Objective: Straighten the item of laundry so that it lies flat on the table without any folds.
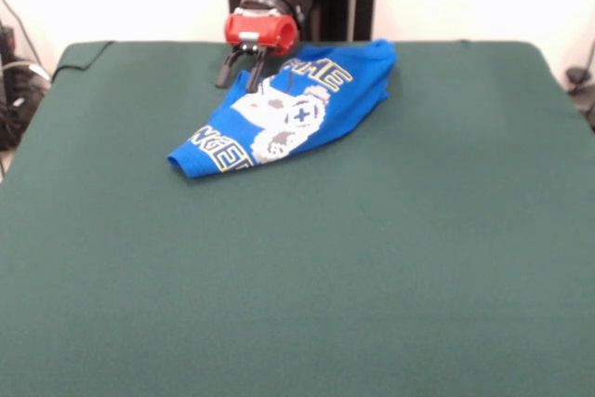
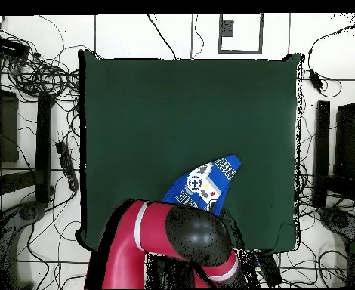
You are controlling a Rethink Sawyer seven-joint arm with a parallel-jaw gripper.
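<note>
The item of laundry (image 1: 288, 113) is a bright blue T-shirt with a white-grey emblem and yellow-outlined lettering. It lies crumpled and folded into a slanted wedge on the far part of the green table (image 1: 372, 258). My gripper (image 1: 240, 72) hangs at the shirt's far left edge, open, with its black fingers (image 1: 226, 72) spread. One fingertip is over the blue cloth and the other over bare felt. In the overhead view the shirt (image 2: 203, 183) pokes out from under the red and black arm (image 2: 173, 242), which hides the gripper.
Green felt of the table (image 2: 173, 106) stretches wide to the left, right and front of the shirt. Cables (image 2: 37, 75) and dark equipment lie on the floor around the table's edges.
</note>
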